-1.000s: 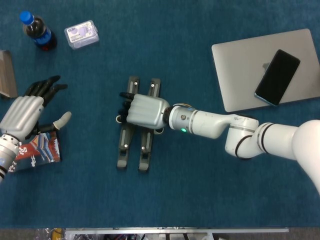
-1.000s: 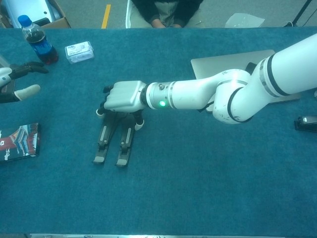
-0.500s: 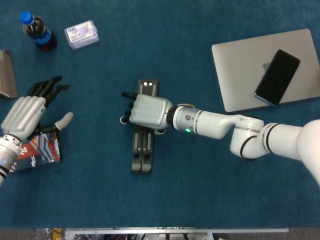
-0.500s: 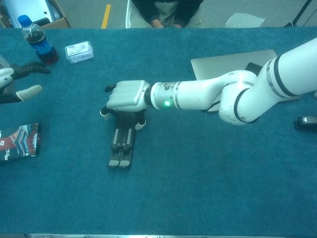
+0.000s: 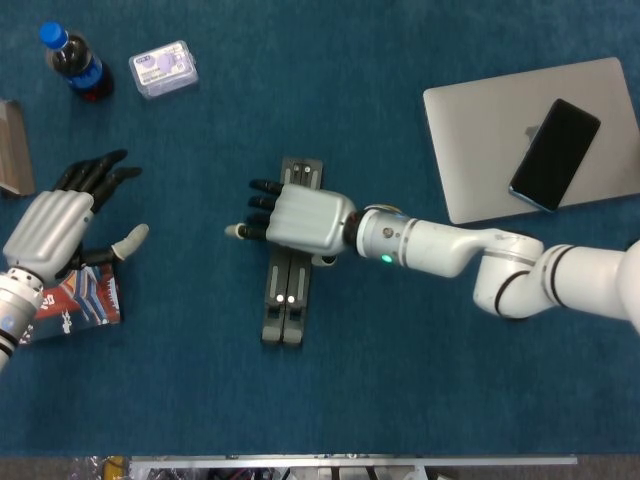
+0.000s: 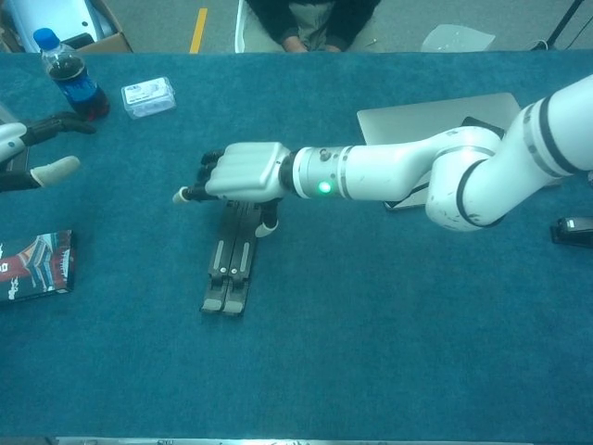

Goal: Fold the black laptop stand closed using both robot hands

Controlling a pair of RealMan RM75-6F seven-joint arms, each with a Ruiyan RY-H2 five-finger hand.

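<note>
The black laptop stand [image 5: 286,296] lies in the middle of the blue table, its two bars side by side and touching [image 6: 232,270]. My right hand [image 5: 298,218] hovers over or rests on the stand's upper half and hides it, palm down, fingers stretched out to the left and holding nothing [image 6: 241,172]. Its thumb tip shows beside the bars in the chest view. Far to the left, my left hand [image 5: 58,226] is open with fingers spread, well away from the stand [image 6: 26,156].
A cola bottle [image 5: 75,62] and a clear plastic box [image 5: 163,68] stand at the back left. A printed packet [image 5: 78,300] lies under my left hand. A silver laptop [image 5: 490,150] with a phone [image 5: 555,155] on it sits at the right.
The stand's two bars, spread apart a second ago, now lie closed together. My right hand's curled fingers have straightened out to the left. The left hand has barely moved.
</note>
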